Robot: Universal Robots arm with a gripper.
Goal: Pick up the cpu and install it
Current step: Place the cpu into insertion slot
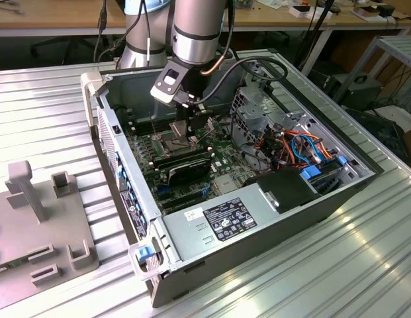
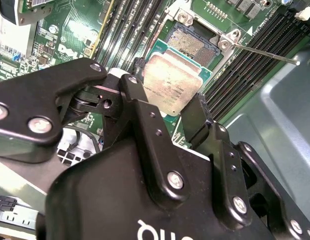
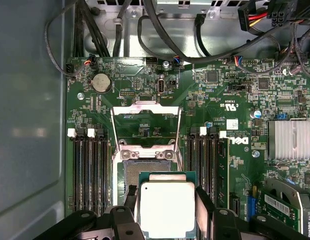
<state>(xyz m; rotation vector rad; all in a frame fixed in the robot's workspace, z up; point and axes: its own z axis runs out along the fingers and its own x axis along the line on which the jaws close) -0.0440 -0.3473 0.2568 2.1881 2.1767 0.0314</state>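
The cpu (image 3: 167, 209), a small silver-topped square chip on a green base, is held between my black fingers (image 3: 202, 202) in both wrist views. My gripper (image 2: 168, 111) is shut on the cpu (image 2: 172, 86) by two opposite edges. It hangs just above the motherboard, partly over the open socket (image 3: 129, 167), whose metal plate (image 3: 146, 111) is hinged up. The socket's contact field (image 2: 193, 42) lies bare beyond the chip. In the exterior view my gripper (image 1: 186, 136) reaches down inside the open computer case (image 1: 136, 192), over the board's middle.
Black memory slots (image 3: 90, 170) flank the socket on both sides. A heat sink (image 3: 292, 140) and a card (image 3: 287, 202) stand to one side. Cables (image 1: 294, 149) and a power supply (image 1: 222, 222) crowd the case. A grey fixture (image 1: 40, 212) stands at the exterior view's left.
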